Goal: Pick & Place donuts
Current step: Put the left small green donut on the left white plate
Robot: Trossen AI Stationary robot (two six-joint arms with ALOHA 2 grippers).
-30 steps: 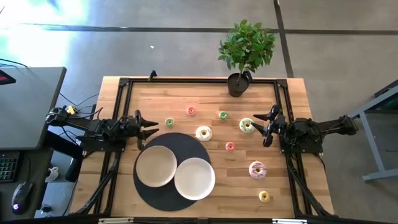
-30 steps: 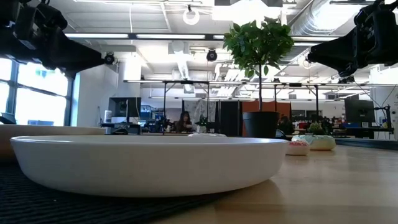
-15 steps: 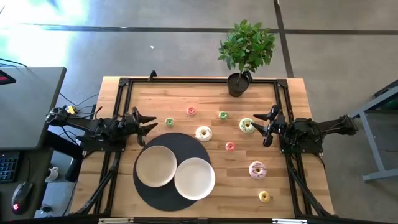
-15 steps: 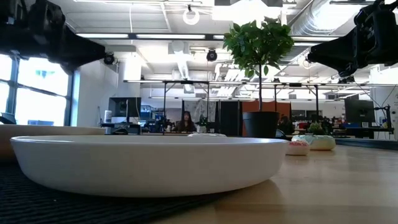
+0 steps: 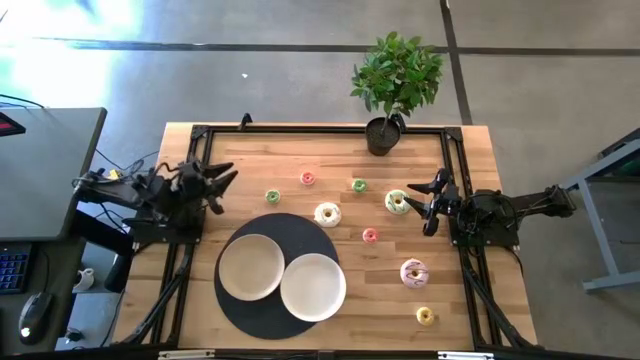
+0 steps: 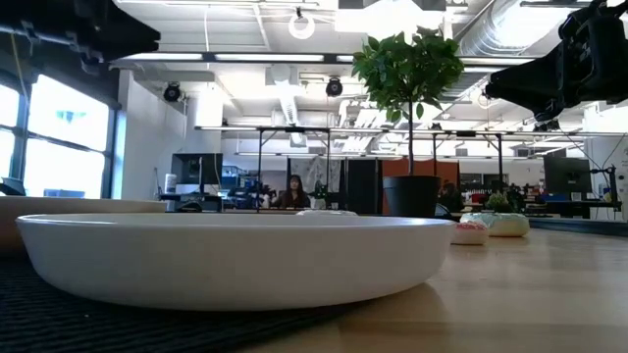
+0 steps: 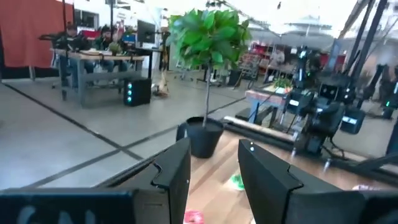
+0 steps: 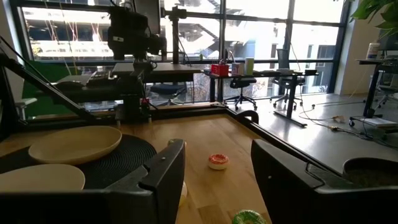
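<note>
Donuts are lying scattered across the centre and right of the wooden table (image 5: pixel 470 310) in the high view. A tiny green donut (image 5: pixel 272 197) is sitting left of centre, a small pink donut (image 5: pixel 307 179) and another small green donut (image 5: pixel 359 185) are lying above centre, and a larger cream donut (image 5: pixel 327 214) is resting at the upper edge of the round black mat (image 5: pixel 232 305). Right of the mat, a small pink-red donut (image 5: pixel 370 235) is lying alone. A green-white donut (image 5: pixel 396 202) is sitting just left of the right gripper (image 5: pixel 424 201), whose fingers are standing apart and holding nothing. Lower right, a pink sprinkled donut (image 5: pixel 413 271) and a tiny yellow donut (image 5: pixel 425 316) are lying near the table's edge.

Left gripper (image 5: pixel 222 184) is hanging at the left side of the frame, angled toward the upper right, its fingers spread and empty; in its wrist view the fingers (image 7: pixel 175 177) are framing the potted plant (image 5: pixel 394 85) at the table's top edge.

Two white plates (image 5: pixel 252 266) (image 5: pixel 313 286) are resting side by side on the mat, both empty.
</note>
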